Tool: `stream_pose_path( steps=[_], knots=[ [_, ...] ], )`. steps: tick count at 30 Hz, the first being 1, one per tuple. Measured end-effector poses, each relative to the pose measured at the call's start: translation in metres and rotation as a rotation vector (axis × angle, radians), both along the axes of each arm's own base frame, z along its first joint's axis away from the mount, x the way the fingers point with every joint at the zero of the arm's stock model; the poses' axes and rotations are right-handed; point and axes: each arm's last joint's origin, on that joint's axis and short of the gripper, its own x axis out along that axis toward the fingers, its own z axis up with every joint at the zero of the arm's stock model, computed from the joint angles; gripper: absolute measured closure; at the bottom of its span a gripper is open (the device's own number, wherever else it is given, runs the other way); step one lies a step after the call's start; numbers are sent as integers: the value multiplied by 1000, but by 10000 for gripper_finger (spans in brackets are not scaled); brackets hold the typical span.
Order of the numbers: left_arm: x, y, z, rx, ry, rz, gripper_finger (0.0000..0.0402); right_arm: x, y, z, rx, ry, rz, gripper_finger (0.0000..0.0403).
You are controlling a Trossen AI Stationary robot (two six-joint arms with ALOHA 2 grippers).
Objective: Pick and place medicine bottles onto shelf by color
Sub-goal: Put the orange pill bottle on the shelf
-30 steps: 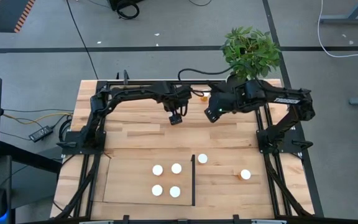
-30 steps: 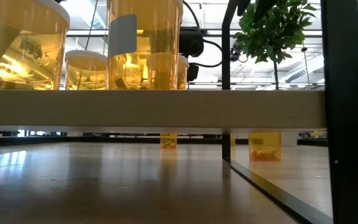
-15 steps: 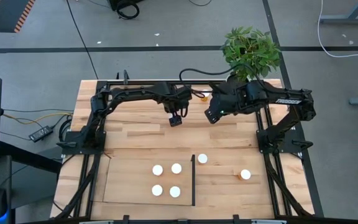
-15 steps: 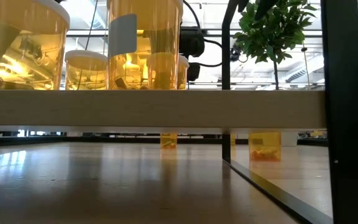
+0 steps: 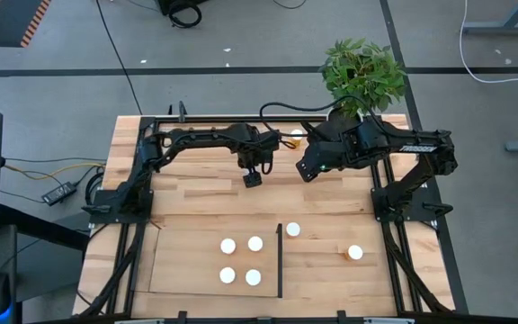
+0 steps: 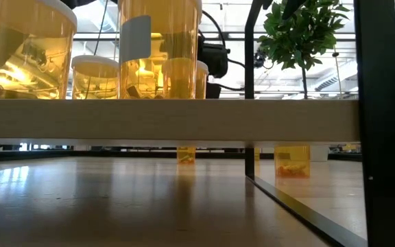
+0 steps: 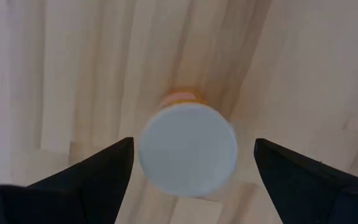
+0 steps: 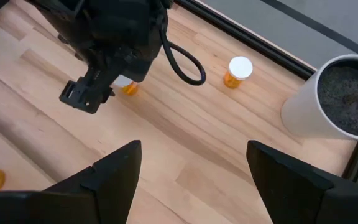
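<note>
Plank tabletop (image 5: 196,193) across the middle of the high view, framed by black rails. Pale-wood shelf (image 5: 187,270) flat in the lower centre of that frame, its thin black strip (image 5: 280,261) upright along the right edge. Two dark arms reaching in from either side along the upper part of the table. Leafy plant (image 5: 362,72) at upper right, its white pot (image 8: 334,99) at the right edge of the right wrist view.

Left gripper (image 5: 254,176) just left of centre in the upper half of the high view, fingers (image 7: 86,180) spread wide on either side of one upright medicine bottle (image 7: 188,148), not touching its white cap. Right gripper (image 5: 306,171) just right of centre, over bare planks, fingers (image 8: 98,180) likewise apart and holding nothing.

Four white-capped bottles in a square on the shelf: (image 5: 228,245), (image 5: 255,243), (image 5: 227,275), (image 5: 254,277). Fifth bottle (image 5: 293,229) just right of the black strip, off the shelf; sixth (image 5: 355,253) farther right, well apart. Another bottle (image 8: 238,70) standing near the pot by the table's far rail, upper centre of the right wrist view. Same view, left arm in the upper left with an orange bottle (image 8: 127,86) partly hidden beneath its gripper.
</note>
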Motion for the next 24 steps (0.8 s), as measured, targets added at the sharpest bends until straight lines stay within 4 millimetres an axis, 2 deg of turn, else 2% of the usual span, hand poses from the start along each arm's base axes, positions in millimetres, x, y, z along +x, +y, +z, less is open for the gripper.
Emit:
stream_pose_path(
  steps=[10,24],
  knots=[
    [3,-1,-3,9,-10,-23,94,0,1,0,3,-2,1,104],
    [2,-1,-3,7,3,-21,180,0,1,0,0,2,9,104]
  ],
)
